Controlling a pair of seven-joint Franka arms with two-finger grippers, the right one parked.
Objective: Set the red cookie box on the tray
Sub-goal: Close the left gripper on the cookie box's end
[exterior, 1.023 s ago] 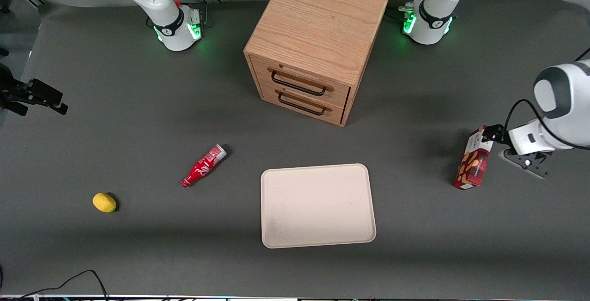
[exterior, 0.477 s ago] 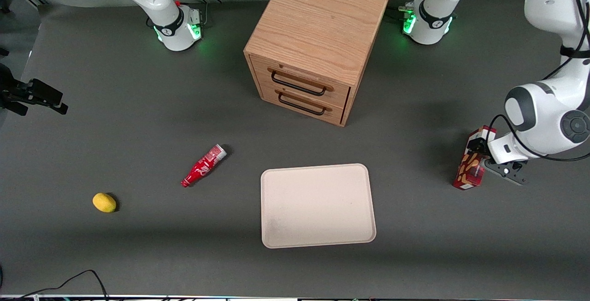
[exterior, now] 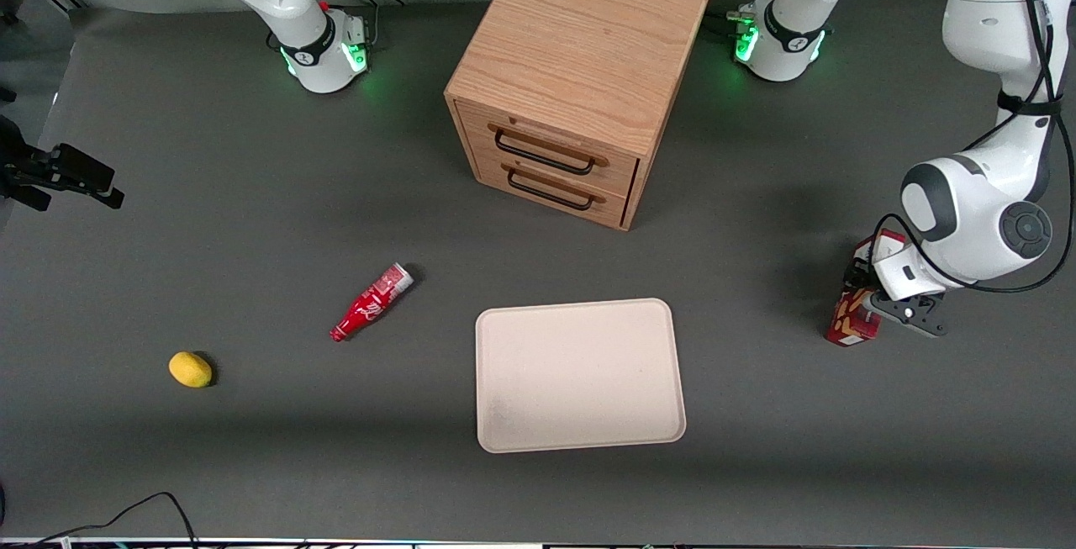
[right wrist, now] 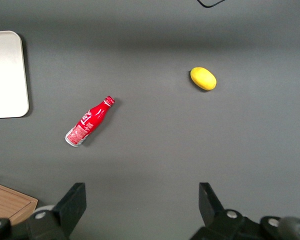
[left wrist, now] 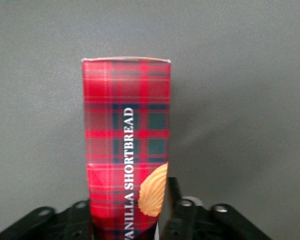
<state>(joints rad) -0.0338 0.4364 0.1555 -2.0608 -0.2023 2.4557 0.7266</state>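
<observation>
While the red cookie box (exterior: 849, 322) stood on the counter (exterior: 252, 196) toward the working arm's end, well apart from the tray (exterior: 580, 374), the gripper (left wrist: 127, 220) straddled it (closure unclear); I judged grasping underway, then lifting across.

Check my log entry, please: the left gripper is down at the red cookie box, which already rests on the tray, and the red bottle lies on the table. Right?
One error: the front view shows the red cookie box on the table, toward the working arm's end, apart from the tray. The gripper is at the box, and the red bottle does lie on the table.
</observation>
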